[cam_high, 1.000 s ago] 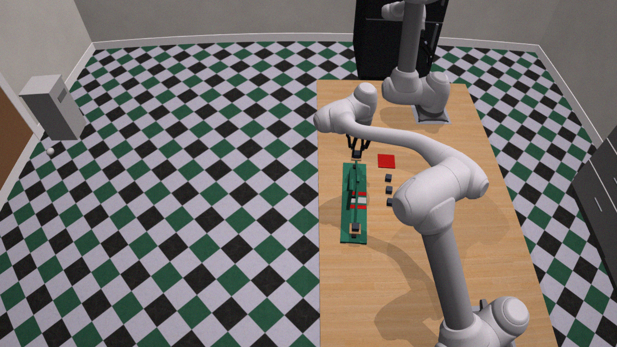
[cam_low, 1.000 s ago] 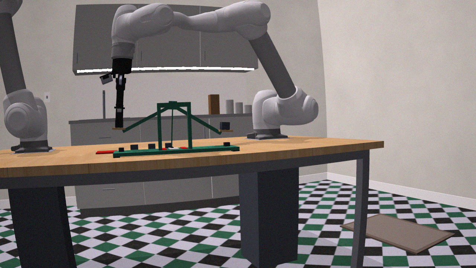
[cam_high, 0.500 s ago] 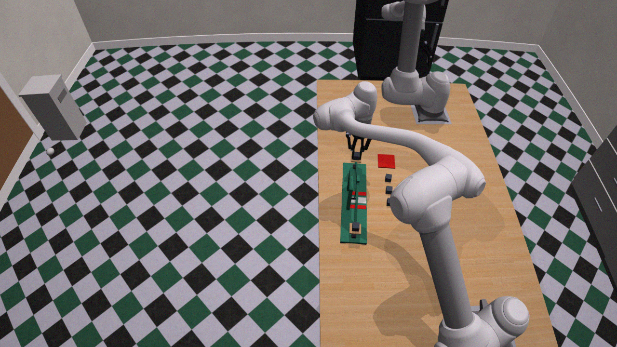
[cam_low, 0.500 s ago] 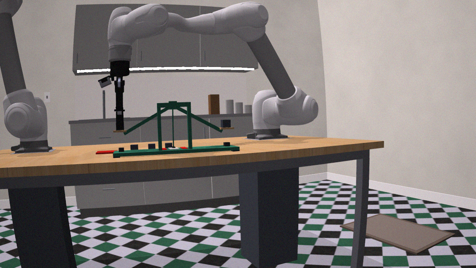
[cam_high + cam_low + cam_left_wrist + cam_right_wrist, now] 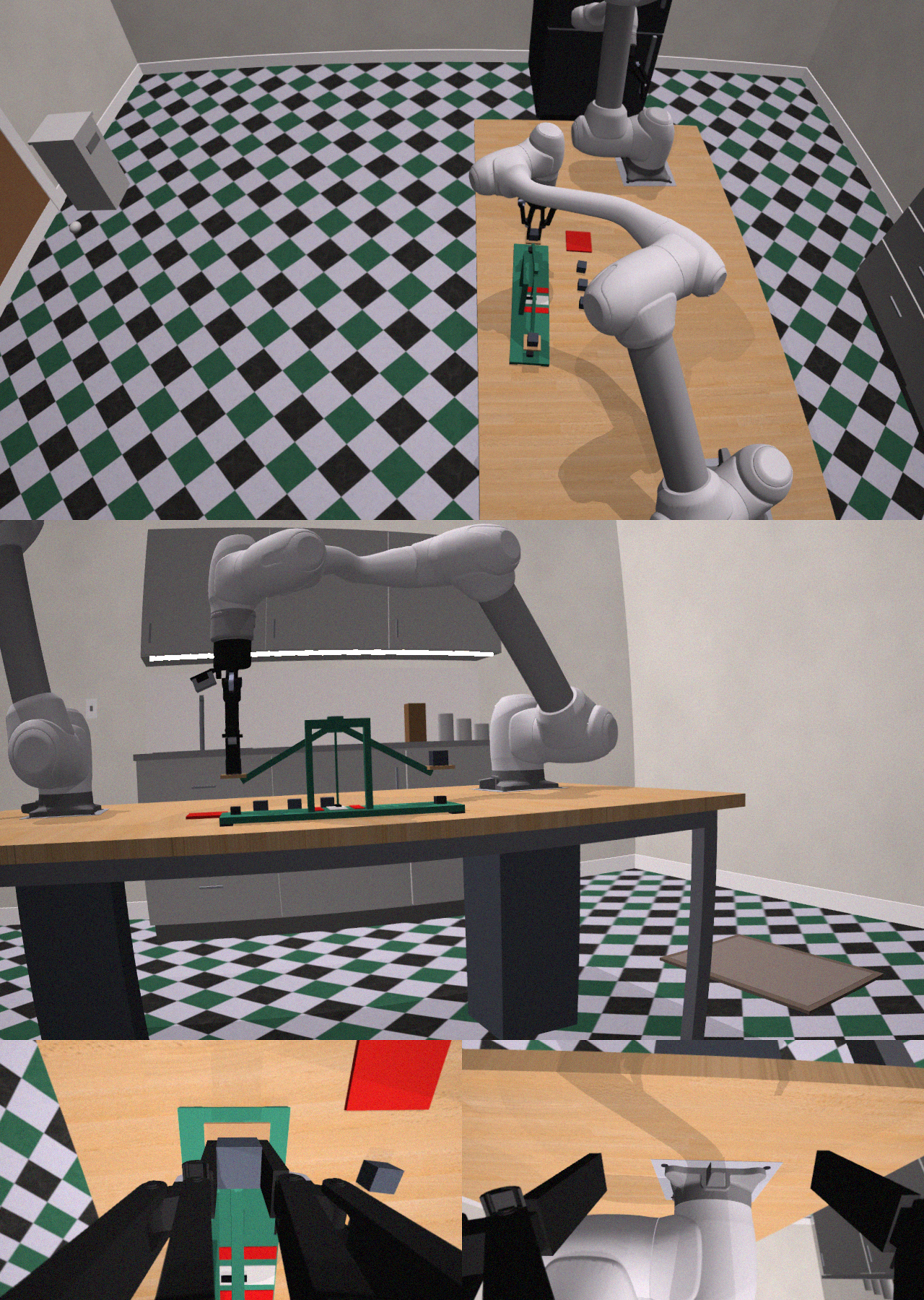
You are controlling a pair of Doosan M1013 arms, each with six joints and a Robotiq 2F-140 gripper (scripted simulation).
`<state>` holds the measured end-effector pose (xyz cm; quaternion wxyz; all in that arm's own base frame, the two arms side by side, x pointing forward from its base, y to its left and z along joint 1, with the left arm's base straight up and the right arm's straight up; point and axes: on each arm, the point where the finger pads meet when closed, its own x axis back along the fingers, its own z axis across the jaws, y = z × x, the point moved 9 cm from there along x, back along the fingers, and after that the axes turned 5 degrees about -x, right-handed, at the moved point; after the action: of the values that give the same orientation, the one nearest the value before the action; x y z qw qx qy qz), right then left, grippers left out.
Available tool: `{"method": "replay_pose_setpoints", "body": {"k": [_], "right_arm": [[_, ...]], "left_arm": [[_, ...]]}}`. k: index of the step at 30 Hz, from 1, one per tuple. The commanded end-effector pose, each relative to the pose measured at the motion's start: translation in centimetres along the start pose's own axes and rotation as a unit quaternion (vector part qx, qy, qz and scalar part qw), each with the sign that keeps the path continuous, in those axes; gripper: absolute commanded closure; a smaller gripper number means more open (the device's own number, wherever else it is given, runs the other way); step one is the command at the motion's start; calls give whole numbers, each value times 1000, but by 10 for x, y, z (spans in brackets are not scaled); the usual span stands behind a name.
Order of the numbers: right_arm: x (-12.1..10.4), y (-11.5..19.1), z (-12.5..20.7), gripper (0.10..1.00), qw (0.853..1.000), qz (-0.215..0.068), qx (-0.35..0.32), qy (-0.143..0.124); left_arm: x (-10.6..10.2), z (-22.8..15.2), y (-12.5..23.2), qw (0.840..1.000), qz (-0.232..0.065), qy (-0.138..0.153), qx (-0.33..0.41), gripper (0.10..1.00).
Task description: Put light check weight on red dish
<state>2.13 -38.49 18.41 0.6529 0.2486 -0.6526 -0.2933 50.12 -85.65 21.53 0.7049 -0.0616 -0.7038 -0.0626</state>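
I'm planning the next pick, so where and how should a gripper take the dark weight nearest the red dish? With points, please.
From straight above, I'd pinch two opposite upright sides of the weight (image 5: 581, 266) (image 5: 260, 804) (image 5: 388, 1180), probably those not facing the dish (image 5: 578, 241) (image 5: 203, 815) (image 5: 397, 1076) or next weight (image 5: 582, 284) (image 5: 294, 804): it's a small block with flat sides.
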Motion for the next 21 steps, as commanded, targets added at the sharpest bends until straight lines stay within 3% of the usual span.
{"method": "replay_pose_setpoints", "body": {"k": [1, 20, 21], "right_arm": [[1, 0, 0, 98, 1000, 1, 0, 0], [1, 0, 0, 98, 1000, 1, 0, 0], [1, 0, 0, 98, 1000, 1, 0, 0]], "left_arm": [[2, 0, 0, 1000, 1, -1, 0, 855], [2, 0, 0, 1000, 1, -1, 0, 855], [2, 0, 0, 1000, 1, -1, 0, 811]]}}
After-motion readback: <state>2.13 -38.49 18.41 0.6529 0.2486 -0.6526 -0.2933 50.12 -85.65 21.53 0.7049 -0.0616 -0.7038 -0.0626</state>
